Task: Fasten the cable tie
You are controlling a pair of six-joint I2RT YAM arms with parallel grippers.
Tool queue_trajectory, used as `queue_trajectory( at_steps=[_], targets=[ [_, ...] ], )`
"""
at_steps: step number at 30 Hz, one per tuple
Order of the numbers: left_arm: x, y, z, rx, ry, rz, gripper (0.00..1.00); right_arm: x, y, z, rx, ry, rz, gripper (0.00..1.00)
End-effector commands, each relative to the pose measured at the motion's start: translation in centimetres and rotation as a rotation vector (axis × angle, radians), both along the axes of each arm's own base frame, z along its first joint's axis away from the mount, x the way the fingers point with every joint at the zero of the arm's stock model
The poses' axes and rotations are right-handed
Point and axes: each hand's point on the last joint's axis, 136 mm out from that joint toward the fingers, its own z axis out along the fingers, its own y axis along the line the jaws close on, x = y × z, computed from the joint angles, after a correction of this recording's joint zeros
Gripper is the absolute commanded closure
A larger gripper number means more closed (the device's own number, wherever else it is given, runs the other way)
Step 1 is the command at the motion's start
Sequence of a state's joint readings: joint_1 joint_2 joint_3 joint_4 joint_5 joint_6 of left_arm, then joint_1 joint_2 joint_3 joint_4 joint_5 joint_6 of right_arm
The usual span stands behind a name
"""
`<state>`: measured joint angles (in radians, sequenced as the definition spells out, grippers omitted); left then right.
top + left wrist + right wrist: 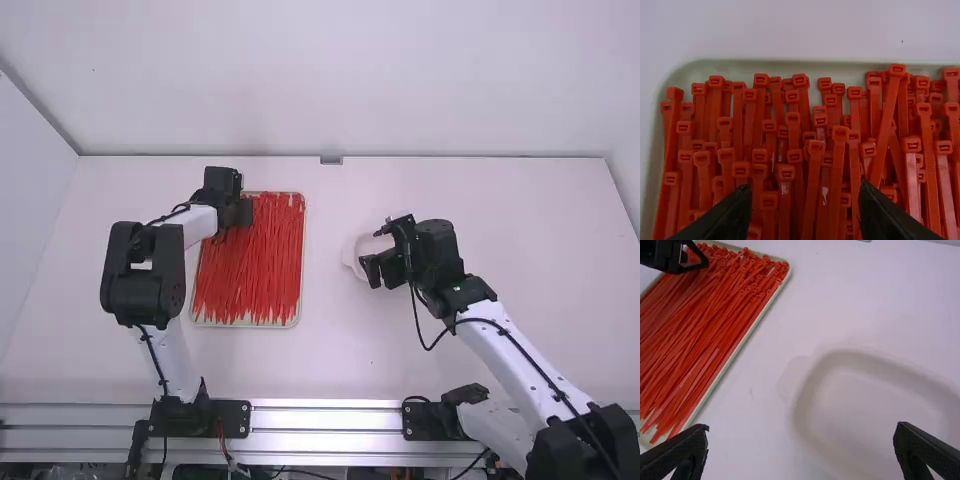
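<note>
Tray (790, 66): one
Cable ties (255, 262): too many to count
White dish (875, 405): one
Grippers: two, left gripper (802, 186) and right gripper (800, 427)

White table (500, 200) bears a tray (250, 324) and a tub (865, 400).

The ties (250, 262) are orange-red straight strips, seemingly all unfastened, heaped many deep on a pale tray (790, 65) left of the table's middle. They lie roughly parallel, some crossing, with their square heads mostly bunched at the tray's far end.
</note>
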<state>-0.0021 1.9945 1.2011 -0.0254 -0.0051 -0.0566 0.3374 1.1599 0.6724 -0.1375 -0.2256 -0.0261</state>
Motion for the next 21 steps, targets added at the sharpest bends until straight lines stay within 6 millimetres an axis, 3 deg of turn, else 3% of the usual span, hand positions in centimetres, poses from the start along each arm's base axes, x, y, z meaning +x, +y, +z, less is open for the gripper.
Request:
queue_trajectory(
  at_steps=[1,21],
  targets=[
    [-0.5,0.4,-1.0,0.012,0.024,0.007,0.44,0.7,0.2,2.0,0.02,-0.049,0.003,0.01],
    [-0.5,0.4,-3.1,0.012,0.048,0.012,0.46,0.7,0.1,2.0,0.016,-0.047,-0.002,0.01]
  ],
)
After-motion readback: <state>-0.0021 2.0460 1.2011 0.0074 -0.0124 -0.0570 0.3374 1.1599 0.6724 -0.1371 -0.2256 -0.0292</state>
